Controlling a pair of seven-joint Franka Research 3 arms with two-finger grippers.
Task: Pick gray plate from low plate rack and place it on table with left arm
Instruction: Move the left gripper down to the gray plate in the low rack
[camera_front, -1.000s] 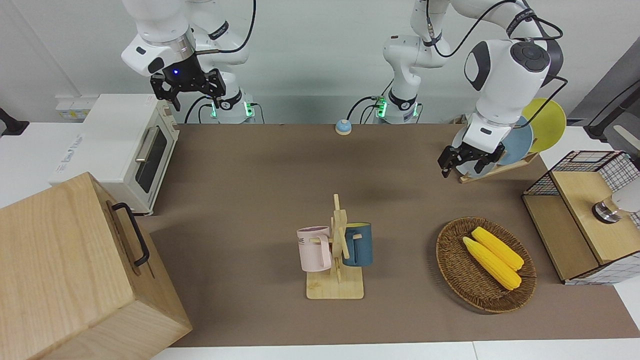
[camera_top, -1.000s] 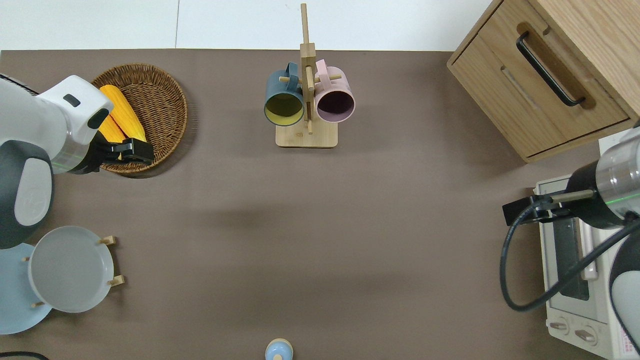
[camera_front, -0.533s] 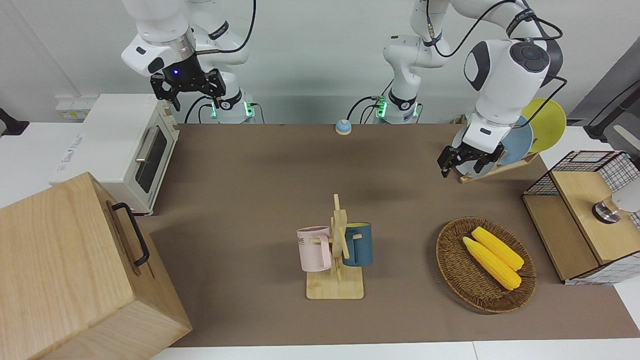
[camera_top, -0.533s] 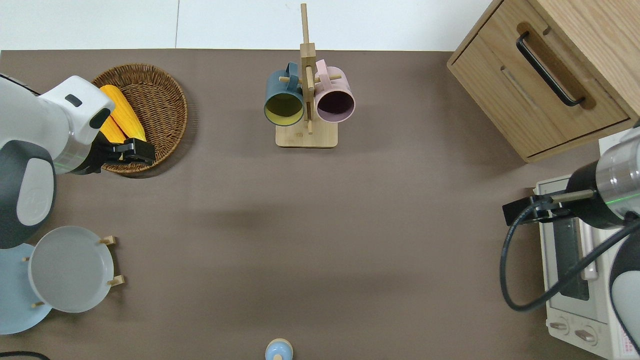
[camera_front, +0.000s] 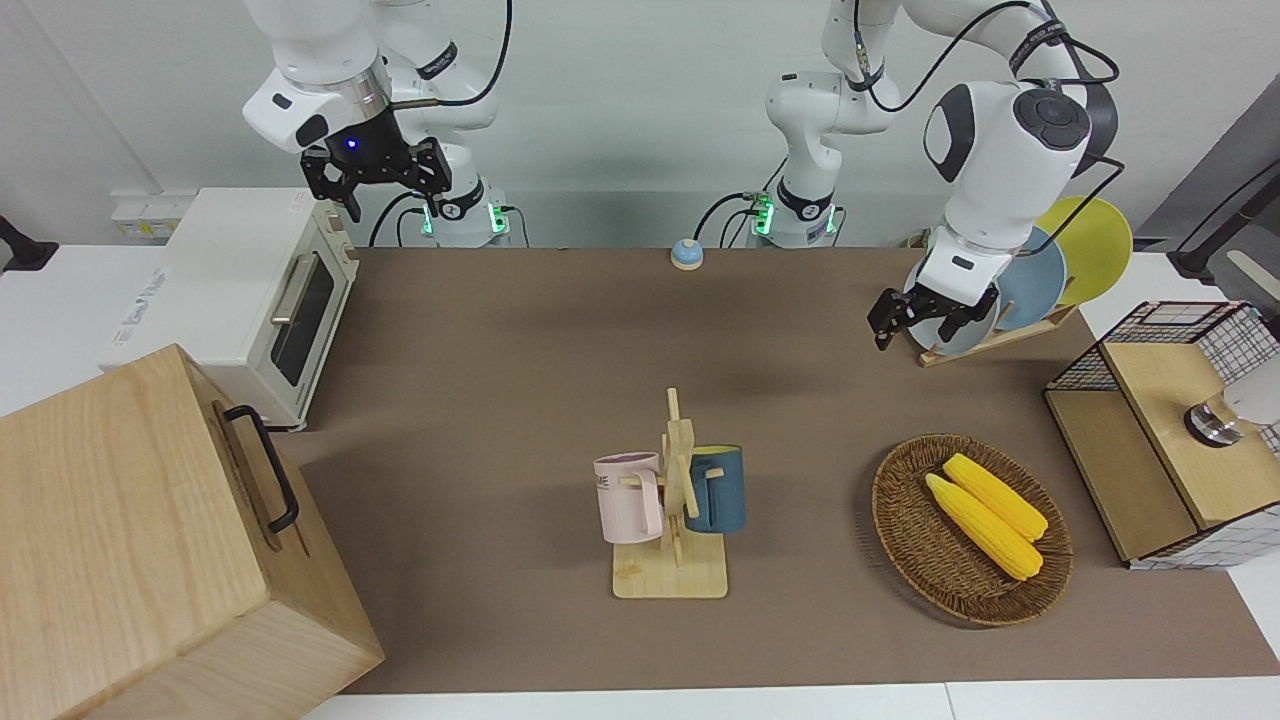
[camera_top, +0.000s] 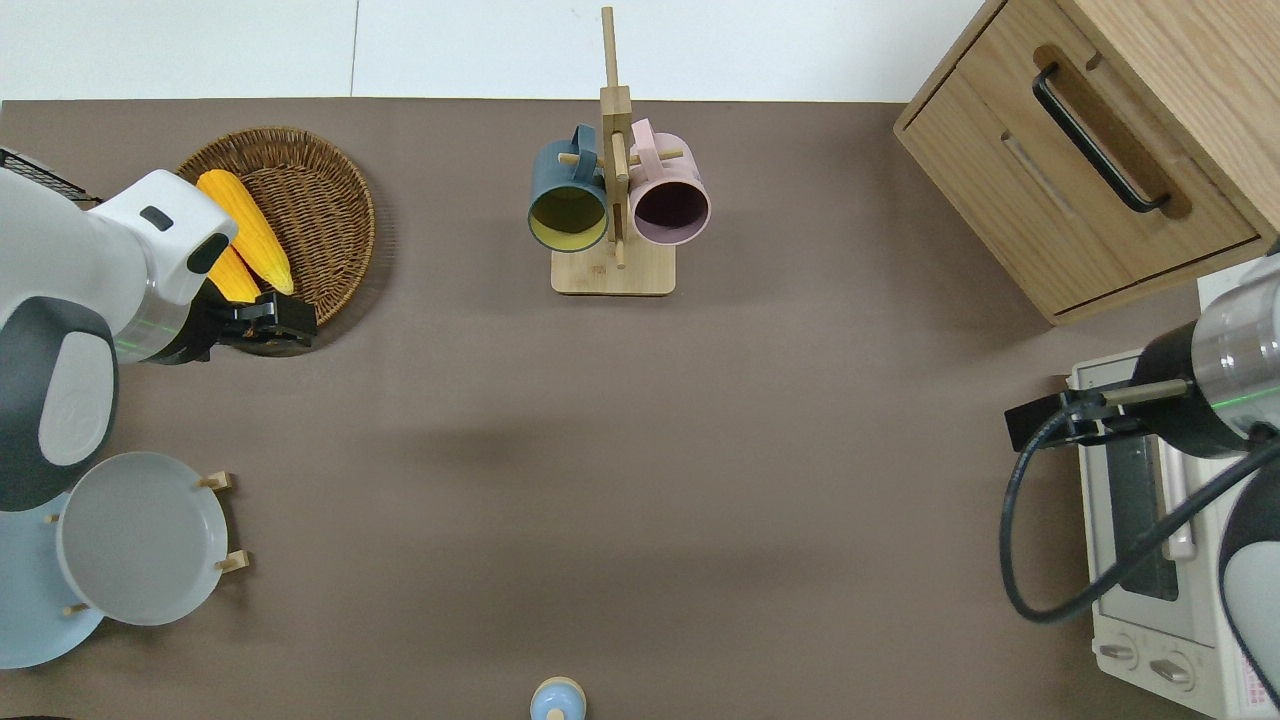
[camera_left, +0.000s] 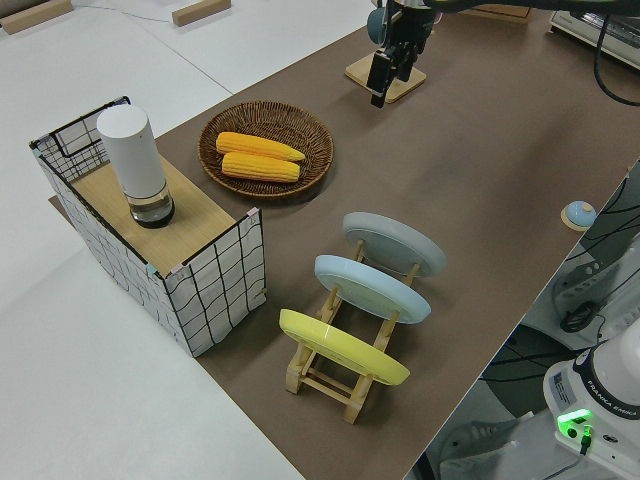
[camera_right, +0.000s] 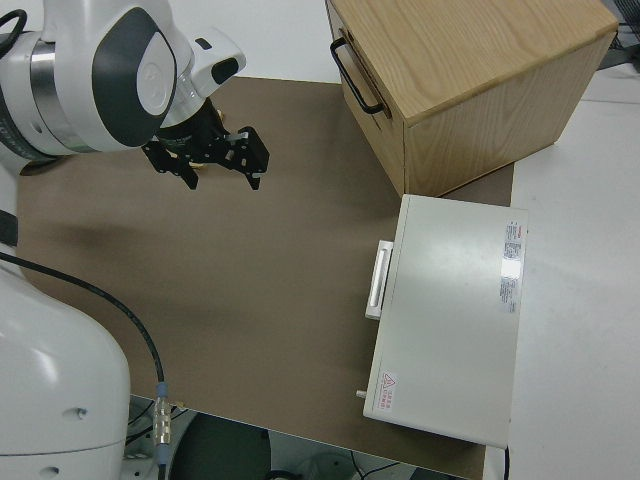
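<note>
The gray plate (camera_top: 140, 537) leans in the slot of the low plate rack (camera_left: 335, 375) farthest from the left arm's end of the table (camera_top: 640, 450); it also shows in the left side view (camera_left: 395, 243). The left arm's gripper (camera_top: 272, 326) is open and empty, up in the air over the nearer rim of the wicker basket, apart from the plate. It also shows in the front view (camera_front: 910, 325). In the front view it hides part of the gray plate (camera_front: 957, 338). The right arm is parked, its gripper (camera_front: 378, 195) open.
A light blue plate (camera_left: 370, 288) and a yellow plate (camera_left: 340, 347) stand in the same rack. A wicker basket (camera_top: 320, 190) holds two corn cobs. A mug tree (camera_top: 612, 200), wire crate (camera_front: 1180, 420), wooden cabinet (camera_top: 1100, 140), toaster oven (camera_front: 250, 290) and blue bell (camera_front: 686, 253) stand around.
The left gripper has shifted a little toward the robots, still open and empty. The plates and right arm have not moved.
</note>
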